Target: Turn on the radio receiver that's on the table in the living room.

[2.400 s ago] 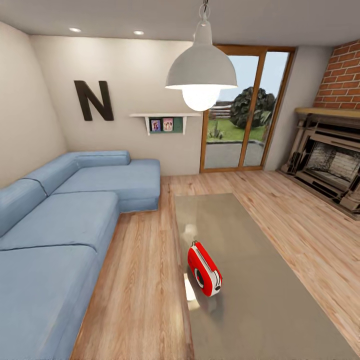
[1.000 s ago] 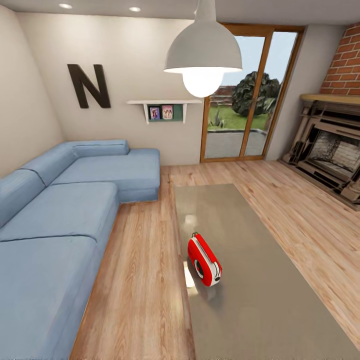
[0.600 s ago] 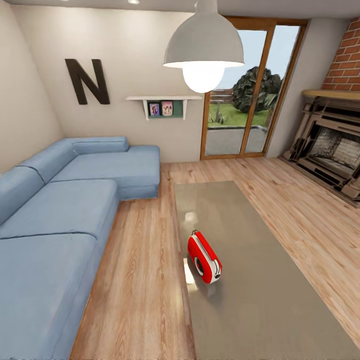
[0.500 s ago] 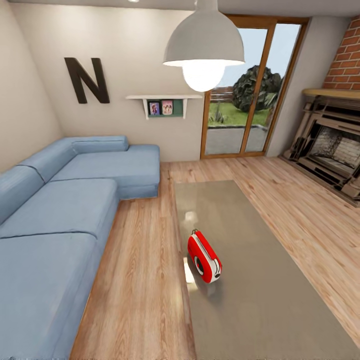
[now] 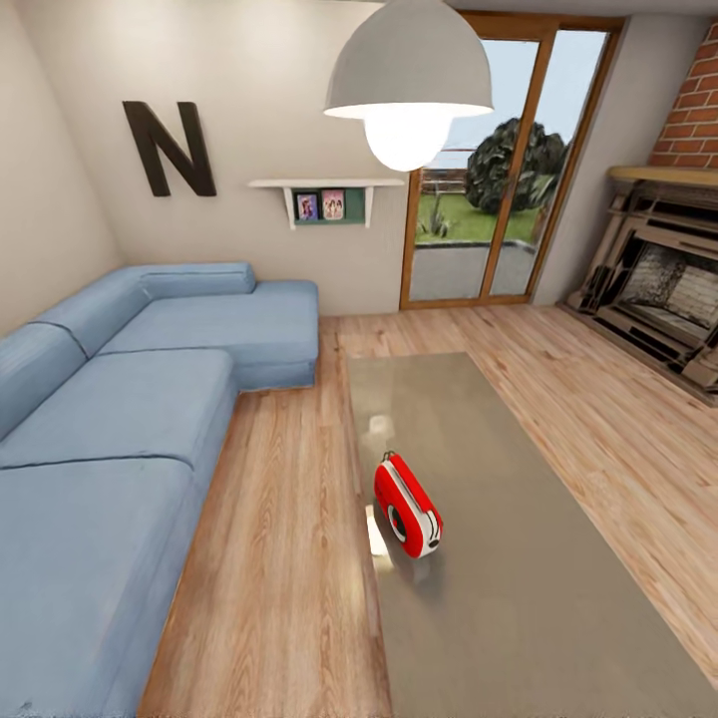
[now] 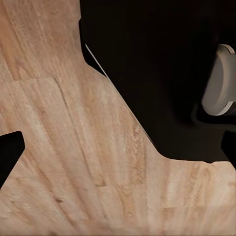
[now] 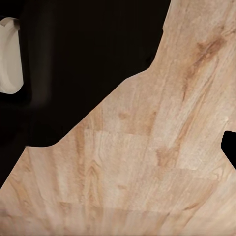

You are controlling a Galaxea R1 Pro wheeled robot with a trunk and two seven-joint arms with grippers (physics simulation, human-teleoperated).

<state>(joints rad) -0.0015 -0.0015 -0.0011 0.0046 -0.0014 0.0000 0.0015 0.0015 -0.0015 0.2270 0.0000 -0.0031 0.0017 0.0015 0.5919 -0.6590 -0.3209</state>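
Radio receiver (image 5: 407, 505) stands upright on the tabletop (image 5: 538, 598), near its left long edge, dark dial end facing the camera, thin handle on top. Looks small, light, hard-shelled and glossy; likely to slide or tip under a sideways push. No lift needed: press at the dial end, bracing the body if possible. Tool state, both arms: cannot tell; wrist views show plank floor (image 6: 73, 162) and dark robot body.

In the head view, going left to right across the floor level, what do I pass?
Sofa → strip of wood floor → radio on the table → more floor → fireplace.
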